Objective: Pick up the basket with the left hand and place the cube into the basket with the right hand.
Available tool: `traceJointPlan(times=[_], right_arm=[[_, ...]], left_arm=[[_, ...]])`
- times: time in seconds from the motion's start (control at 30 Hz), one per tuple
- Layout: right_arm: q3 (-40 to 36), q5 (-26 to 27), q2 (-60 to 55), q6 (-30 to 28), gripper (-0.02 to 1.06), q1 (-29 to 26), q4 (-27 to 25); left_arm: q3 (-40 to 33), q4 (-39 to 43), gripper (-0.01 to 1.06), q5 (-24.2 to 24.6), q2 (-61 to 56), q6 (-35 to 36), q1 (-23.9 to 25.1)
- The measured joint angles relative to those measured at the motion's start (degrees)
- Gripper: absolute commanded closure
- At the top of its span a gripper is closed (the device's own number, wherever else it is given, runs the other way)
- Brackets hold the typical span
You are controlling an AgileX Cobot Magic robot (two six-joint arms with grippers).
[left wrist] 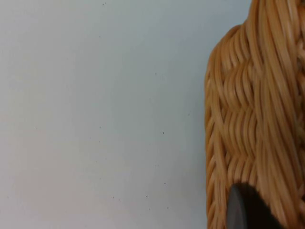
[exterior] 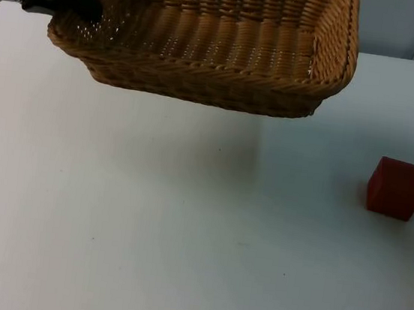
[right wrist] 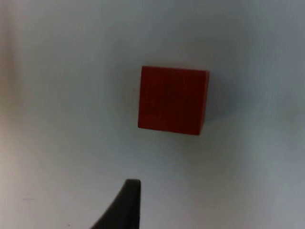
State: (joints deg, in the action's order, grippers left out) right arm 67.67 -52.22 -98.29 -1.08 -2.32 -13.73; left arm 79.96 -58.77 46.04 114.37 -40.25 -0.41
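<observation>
1. Nearest the camera in the top view lies the bare white table (exterior: 142, 253), with a faint shadow under the basket.
2. The left gripper (exterior: 85, 10) is clenched on the left rim of the wicker basket (exterior: 221, 43); in the left wrist view its black fingertip (left wrist: 245, 210) presses against the woven wall of the basket (left wrist: 257, 119).
3. The basket hangs above the table at the far side of the top view, lifted clear of the surface and tilted, its open inside facing the camera, with nothing visible in the part of its inside that can be seen.
4. The right gripper (right wrist: 157, 210) hovers above the cube; one black fingertip (right wrist: 125, 205) stands near the cube's side but apart from it. Whether these jaws are released or clenched cannot be told.
5. The red cube (exterior: 395, 188) sits on the table at the right side, well apart from the basket; in the right wrist view the cube (right wrist: 173, 99) rests flat on the white surface, touched by nothing.
</observation>
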Motion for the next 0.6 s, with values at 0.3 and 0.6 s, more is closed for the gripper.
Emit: traceJointPlan(times=[0.3, 0.6], right_arm=[[0.00, 5.37, -9.26, -2.50, -0.01, 3.55, 0.00], [1.62, 10.08, -14.69, -3.31, -0.01, 7.84, 0.00]], left_arm=[[0.00, 0.00, 1.05, 0.00, 0.00, 0.00, 0.00], [0.00, 0.00, 1.05, 0.00, 0.00, 0.00, 0.00]])
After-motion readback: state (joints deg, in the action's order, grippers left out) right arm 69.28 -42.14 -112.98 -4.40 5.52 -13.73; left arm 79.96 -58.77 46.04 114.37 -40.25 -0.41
